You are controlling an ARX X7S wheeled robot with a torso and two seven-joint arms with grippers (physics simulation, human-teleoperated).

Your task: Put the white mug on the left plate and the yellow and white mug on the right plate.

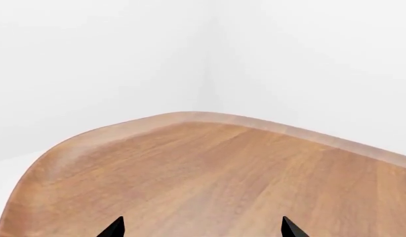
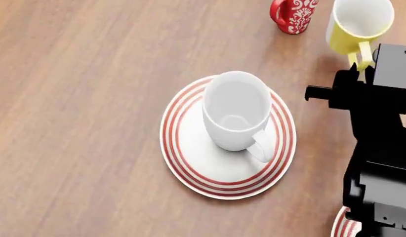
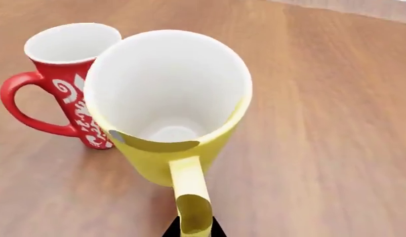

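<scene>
White mug point(image 2: 236, 109) upright on left plate point(image 2: 189, 163), that half done. Yellow mug point(image 3: 165, 106) on surface point(image 2: 78, 118) just beside red mug point(image 3: 66, 74), well apart from right plate point(image 2: 341, 226), only its rim showing past arm. Right pincer point(image 3: 193, 228) closed on yellow handle, thin edge grip. Left pincer point(image 1: 201, 228) spread wide, empty, over bare surface corner. Risks: mug could swing or slip on lift w/ such narrow hold; could clip red mug, tipping it.

Head view steeply down; right wrist close on shared yellow and white mug point(image 3: 167, 103); left wrist across table point(image 1: 210, 173)
</scene>
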